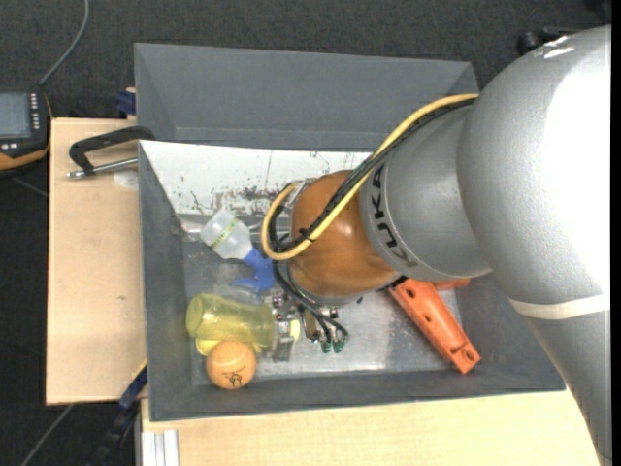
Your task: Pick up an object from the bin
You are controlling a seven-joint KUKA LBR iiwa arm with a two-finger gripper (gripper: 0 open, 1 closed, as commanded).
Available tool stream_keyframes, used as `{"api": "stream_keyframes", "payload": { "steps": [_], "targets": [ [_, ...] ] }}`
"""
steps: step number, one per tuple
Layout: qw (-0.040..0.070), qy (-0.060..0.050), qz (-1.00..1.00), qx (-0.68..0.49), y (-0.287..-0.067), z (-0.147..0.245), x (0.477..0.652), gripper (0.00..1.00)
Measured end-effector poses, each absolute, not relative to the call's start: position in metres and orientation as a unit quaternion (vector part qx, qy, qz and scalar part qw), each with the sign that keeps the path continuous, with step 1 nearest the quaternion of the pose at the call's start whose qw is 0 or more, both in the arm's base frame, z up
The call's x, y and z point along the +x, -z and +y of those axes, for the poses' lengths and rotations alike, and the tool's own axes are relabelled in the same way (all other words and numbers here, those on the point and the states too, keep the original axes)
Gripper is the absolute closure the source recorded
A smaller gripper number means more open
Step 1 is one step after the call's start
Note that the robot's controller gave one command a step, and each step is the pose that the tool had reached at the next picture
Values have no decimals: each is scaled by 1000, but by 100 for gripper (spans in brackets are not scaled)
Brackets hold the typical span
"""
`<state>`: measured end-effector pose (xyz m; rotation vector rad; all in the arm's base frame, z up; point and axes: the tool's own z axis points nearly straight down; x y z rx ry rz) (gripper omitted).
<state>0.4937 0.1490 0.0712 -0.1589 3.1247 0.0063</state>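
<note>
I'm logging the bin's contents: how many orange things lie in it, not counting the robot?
2. A small round orange ball lies near the view's lower left corner; a long orange plastic bar lies lower right, partly under the arm. The arm may hide others.

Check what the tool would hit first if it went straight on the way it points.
Most likely the bare bin floor: the tool points down just beside the yellow translucent cup. It sits close to the cup's edge, so it might clip that first. Depth is unclear from this view.
</note>
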Motion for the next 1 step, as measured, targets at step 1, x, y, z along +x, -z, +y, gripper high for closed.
{"api": "stream_keyframes", "payload": {
  "steps": [1],
  "targets": [
    [6, -2, 999, -51, -71, 126, 496, 100]
  ]
}}
